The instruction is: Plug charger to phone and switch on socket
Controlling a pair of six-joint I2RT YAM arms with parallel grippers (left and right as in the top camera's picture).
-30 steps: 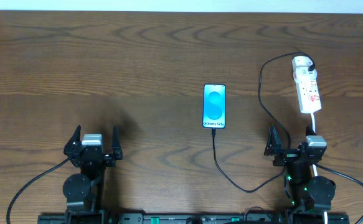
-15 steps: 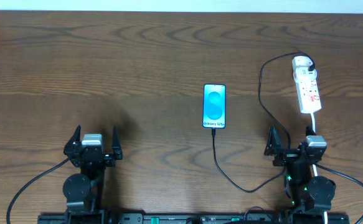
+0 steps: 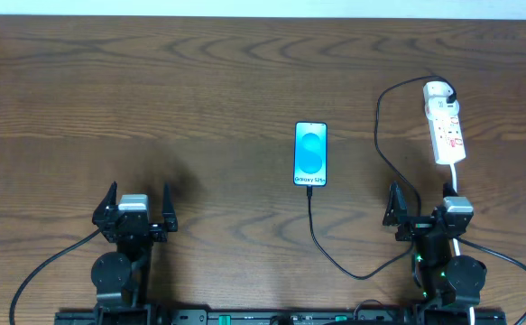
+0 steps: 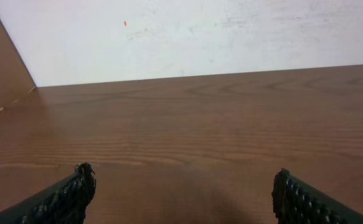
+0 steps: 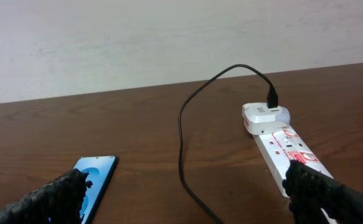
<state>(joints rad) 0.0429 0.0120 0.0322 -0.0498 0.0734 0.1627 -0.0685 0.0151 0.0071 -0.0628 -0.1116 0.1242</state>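
The phone [image 3: 310, 153] lies flat at the table's middle, blue screen up. It also shows in the right wrist view [image 5: 97, 177]. The thin black charger cable [image 3: 321, 246] runs from the phone's near end, loops toward my right arm, then up [image 5: 182, 130] to a white adapter [image 5: 266, 117] in the far end of the white socket strip [image 3: 445, 125]. The strip also shows in the right wrist view [image 5: 287, 149]. My left gripper [image 3: 137, 215] is open and empty at the near left. My right gripper [image 3: 422, 213] is open and empty, just short of the strip's near end.
The strip's white lead [image 3: 455, 185] runs down toward my right arm. A white wall [image 4: 187, 34] stands behind the table's far edge. Thick black robot cables [image 3: 37, 271] trail at the near edge.
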